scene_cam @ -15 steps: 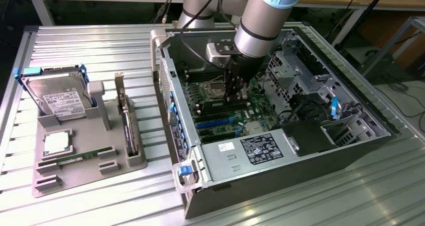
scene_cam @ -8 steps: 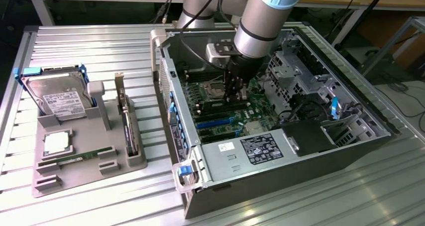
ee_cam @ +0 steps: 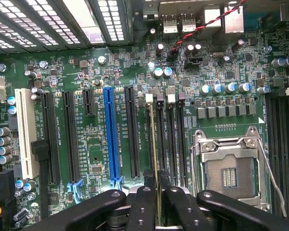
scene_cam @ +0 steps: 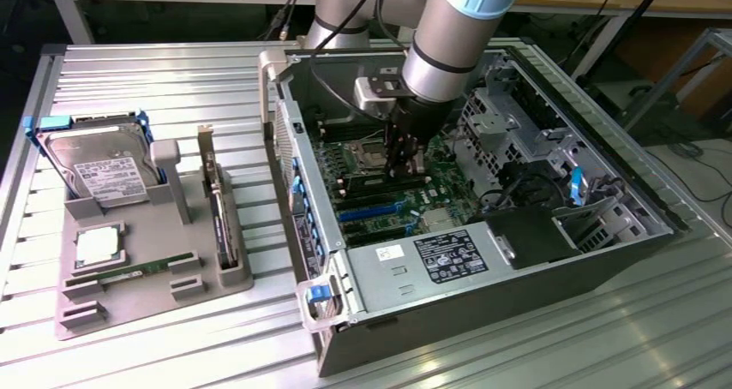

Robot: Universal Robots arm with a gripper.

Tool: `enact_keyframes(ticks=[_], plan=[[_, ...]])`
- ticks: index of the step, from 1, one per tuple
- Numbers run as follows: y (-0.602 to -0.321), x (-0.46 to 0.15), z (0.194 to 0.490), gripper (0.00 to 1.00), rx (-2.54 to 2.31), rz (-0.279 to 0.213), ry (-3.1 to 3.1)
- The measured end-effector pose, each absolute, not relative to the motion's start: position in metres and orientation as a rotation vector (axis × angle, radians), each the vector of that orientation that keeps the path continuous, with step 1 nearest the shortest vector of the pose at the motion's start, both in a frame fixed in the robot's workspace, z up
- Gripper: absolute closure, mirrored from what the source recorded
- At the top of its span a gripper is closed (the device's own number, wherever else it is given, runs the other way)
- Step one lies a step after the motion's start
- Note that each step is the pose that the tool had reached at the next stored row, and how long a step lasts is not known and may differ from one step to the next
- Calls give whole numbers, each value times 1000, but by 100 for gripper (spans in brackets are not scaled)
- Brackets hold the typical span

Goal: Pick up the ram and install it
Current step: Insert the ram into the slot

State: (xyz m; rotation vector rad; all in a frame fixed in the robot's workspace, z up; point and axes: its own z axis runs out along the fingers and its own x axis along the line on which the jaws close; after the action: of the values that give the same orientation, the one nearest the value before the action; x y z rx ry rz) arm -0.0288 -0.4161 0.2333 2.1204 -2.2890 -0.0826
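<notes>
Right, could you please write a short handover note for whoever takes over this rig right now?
Gripper: jaws shut on the ram, which is held edge-on, low inside the open computer case.
Ram: lined up along the memory slots, next to the CPU socket on the motherboard.
Done: ram picked up and brought over the slots.
Left: seating it. Whether it has entered a slot at all cannot be told from these views.
</notes>
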Motion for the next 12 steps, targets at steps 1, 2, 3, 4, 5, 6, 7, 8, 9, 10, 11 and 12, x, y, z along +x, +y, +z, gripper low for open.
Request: enact_keyframes(ticks=[1, 2, 3, 4, 5, 6, 7, 8, 9, 10, 11, 12], plan=[[-416, -29, 233, 86, 2120, -83, -2289], [-416, -29, 232, 86, 2121, -83, -2289], [-416, -29, 232, 86, 2120, -82, -2289], [-416, -29, 232, 86, 2120, -83, -2289], [-416, -29, 232, 86, 2120, -83, -2289], [-416, -29, 232, 86, 2121, -83, -2289], [-417, -29, 232, 86, 2121, -83, -2289], [-417, -29, 232, 86, 2120, -83, -2289], [-417, -29, 231, 86, 2120, -83, -2289], [-417, -29, 230, 86, 2120, -82, -2289], [-417, -29, 229, 86, 2120, -82, -2288], [-417, -29, 229, 86, 2120, -82, -2288]])
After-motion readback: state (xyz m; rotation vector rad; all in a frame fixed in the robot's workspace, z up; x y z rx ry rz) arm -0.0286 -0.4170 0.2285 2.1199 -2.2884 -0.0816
